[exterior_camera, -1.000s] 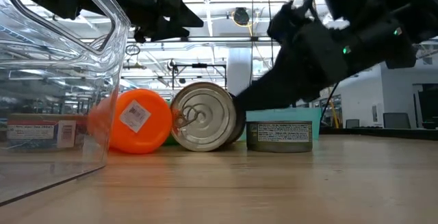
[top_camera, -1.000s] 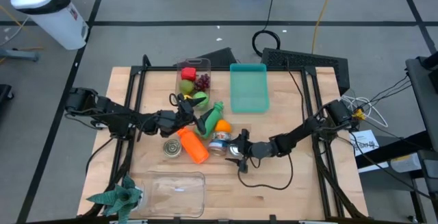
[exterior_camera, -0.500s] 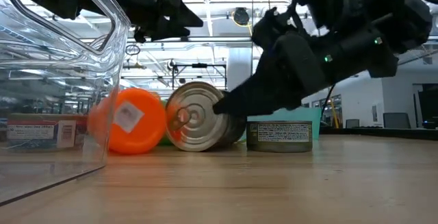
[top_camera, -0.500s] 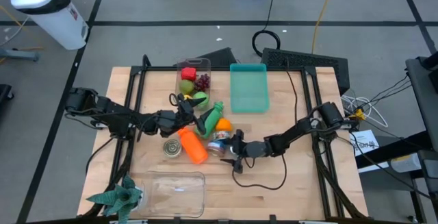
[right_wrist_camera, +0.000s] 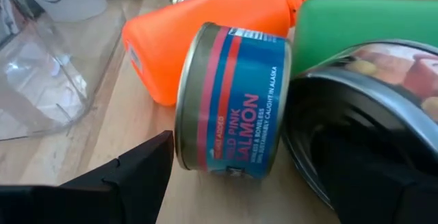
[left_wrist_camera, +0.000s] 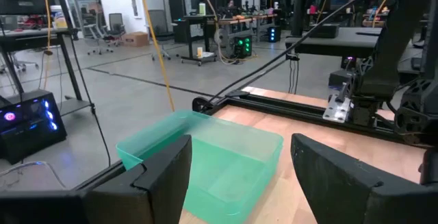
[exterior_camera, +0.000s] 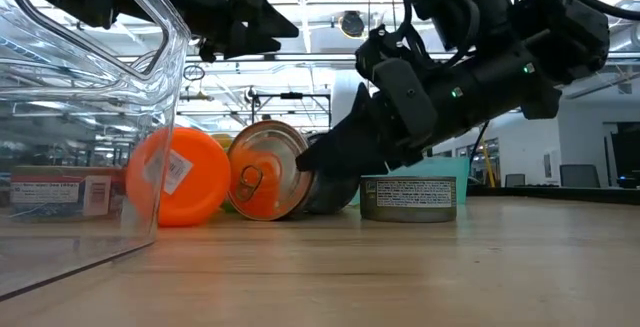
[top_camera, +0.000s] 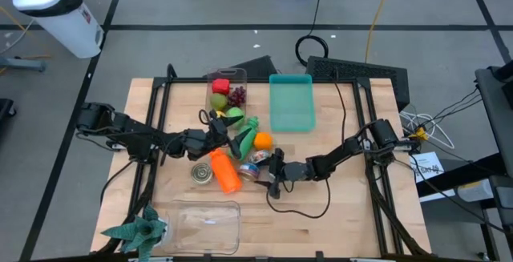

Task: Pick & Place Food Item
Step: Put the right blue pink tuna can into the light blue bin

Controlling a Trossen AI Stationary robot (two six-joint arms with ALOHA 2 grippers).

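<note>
A salmon can [right_wrist_camera: 229,107] with a blue and red label lies on its side among an orange bottle [top_camera: 224,170], a green bottle [top_camera: 244,133] and an orange fruit [top_camera: 262,141]. Its pull-tab lid [exterior_camera: 262,181] faces the near edge. My right gripper [top_camera: 269,177] is low on the table, open, with its fingers on either side of this can. A second, pictured can [right_wrist_camera: 373,101] sits by the far finger. My left gripper [top_camera: 230,140] hovers open above the pile, holding nothing. My right gripper comes level from the table's right. One dark finger [exterior_camera: 322,154] meets the salmon can's side wall [exterior_camera: 318,182] near its upper right. The can stays on the table, tipped, leaning against the orange bottle [exterior_camera: 178,177]. Whether the other finger touches anything cannot be told.
A short upright can [exterior_camera: 408,197] stands right of the salmon can. Another can [top_camera: 202,172] lies left of the orange bottle. A teal bin [top_camera: 290,102] and a clear box of fruit [top_camera: 226,90] sit at the far side. A clear tub [top_camera: 204,223] and a green plant [top_camera: 136,231] sit near.
My right gripper has slid low toward the table's left, into the cans. The salmon can has been shoved left and swung, so its lid now angles toward the near left. The orange bottle has been nudged left and turned a little.
</note>
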